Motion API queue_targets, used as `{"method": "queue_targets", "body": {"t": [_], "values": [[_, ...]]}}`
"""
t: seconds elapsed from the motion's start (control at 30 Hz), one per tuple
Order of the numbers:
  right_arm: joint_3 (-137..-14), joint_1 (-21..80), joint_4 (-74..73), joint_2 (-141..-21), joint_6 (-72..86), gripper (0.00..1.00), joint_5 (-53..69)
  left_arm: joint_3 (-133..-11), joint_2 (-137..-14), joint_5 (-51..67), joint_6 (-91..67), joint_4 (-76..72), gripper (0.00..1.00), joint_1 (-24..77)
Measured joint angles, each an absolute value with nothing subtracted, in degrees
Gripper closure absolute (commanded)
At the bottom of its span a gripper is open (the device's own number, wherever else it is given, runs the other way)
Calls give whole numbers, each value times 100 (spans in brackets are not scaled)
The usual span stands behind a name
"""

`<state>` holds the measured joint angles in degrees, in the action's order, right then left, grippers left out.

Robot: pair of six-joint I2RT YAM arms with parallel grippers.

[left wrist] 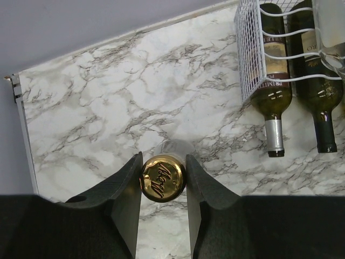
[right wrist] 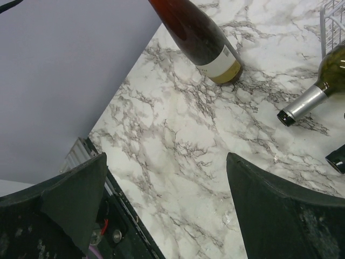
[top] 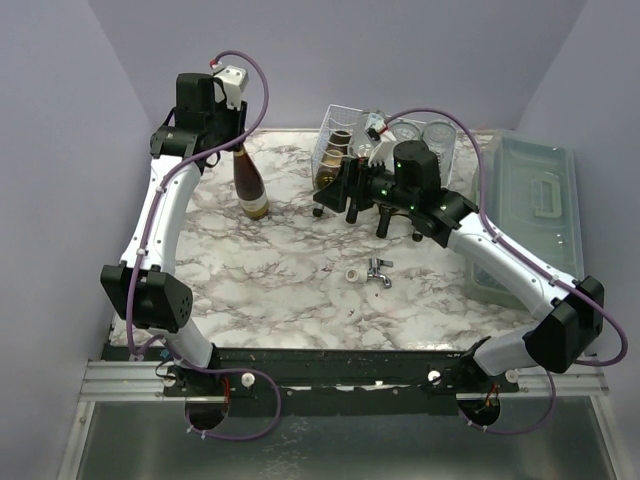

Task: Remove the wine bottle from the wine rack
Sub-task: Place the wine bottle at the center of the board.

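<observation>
Wine bottle [top: 250, 182]: upright on the table [top: 290, 300], upper left of centre in the top view, left of the wine rack [top: 338, 140] and apart from it.
Wine rack: upper centre; four other bottles [left wrist: 275, 81] lie in it, necks sticking out.
Left gripper [left wrist: 163, 168]: atop the wine bottle, jaws pressed on either side of its cap.
Right gripper [right wrist: 166, 162]: just before the rack.
Bin [top: 535, 205]: right edge.
Metal part [top: 379, 271]: centre, small roll [top: 355, 274] just left.

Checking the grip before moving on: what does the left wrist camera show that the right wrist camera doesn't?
Left wrist only: the left gripper shut on the gold cap, plus the racked bottles' labels. Right wrist only: the wine bottle's lower body standing on the table, and the right gripper open, empty. Both: the marble table, the wine rack, a silver-foiled neck poking out.
</observation>
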<state>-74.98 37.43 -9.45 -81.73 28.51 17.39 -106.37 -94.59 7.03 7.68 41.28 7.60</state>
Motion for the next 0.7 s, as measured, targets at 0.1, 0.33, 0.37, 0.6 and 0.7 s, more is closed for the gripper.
{"method": "queue_targets", "body": {"t": [0.1,0.33,0.37,0.6,0.7], "values": [[-7498,3708,-947,-8167,2838,5,1741,-10674,-9480,666,690,4171,55,760],[-7461,3586,-945,-8086,2821,5,1745,-10914,-9485,624,534,4171,24,757],[-7459,3566,-947,-8071,2805,5,1747,-10945,-9485,624,519,4160,19,757],[-7437,3433,-945,-7944,2598,3,1857,-11122,-9467,637,327,4169,1,757],[-7343,3319,-947,-7819,2246,0,2180,-11096,-9384,725,139,4169,2,753]]}}
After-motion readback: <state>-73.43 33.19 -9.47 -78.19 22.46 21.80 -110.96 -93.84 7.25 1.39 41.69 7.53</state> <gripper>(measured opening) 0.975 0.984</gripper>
